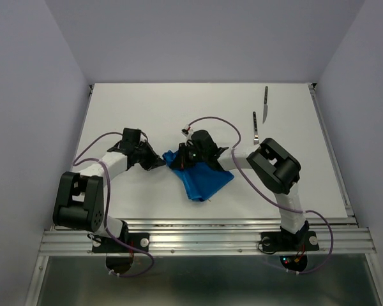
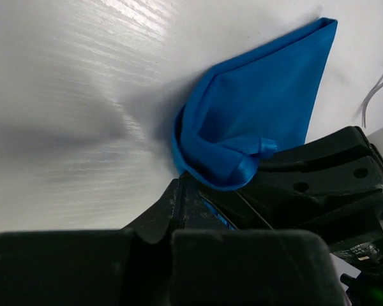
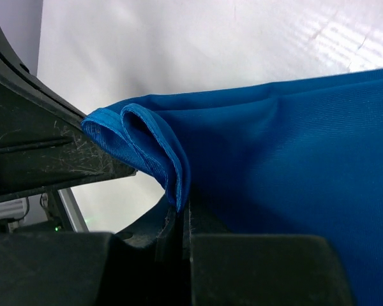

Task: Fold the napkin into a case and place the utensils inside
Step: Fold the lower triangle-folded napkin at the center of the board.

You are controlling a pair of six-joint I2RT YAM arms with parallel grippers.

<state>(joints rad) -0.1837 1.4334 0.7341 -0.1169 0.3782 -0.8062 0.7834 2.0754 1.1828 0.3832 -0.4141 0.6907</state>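
The blue napkin (image 1: 203,180) lies bunched and partly folded on the white table, just in front of both arms. One corner is lifted off the table between the two grippers. My left gripper (image 1: 161,163) is shut, with the napkin's folded edge (image 2: 230,159) caught at its tip (image 2: 179,182). My right gripper (image 1: 180,156) is shut on the napkin's doubled hem (image 3: 169,169), pinching it at its tip (image 3: 182,210). The two grippers nearly touch. The knife (image 1: 265,104) and the fork (image 1: 256,126) lie side by side at the far right, away from both grippers.
The white table (image 1: 147,108) has a metal rail along its near edge (image 1: 204,239) and grey walls on three sides. Purple cables loop over both arms. The right gripper's black body (image 2: 319,172) fills the right of the left wrist view.
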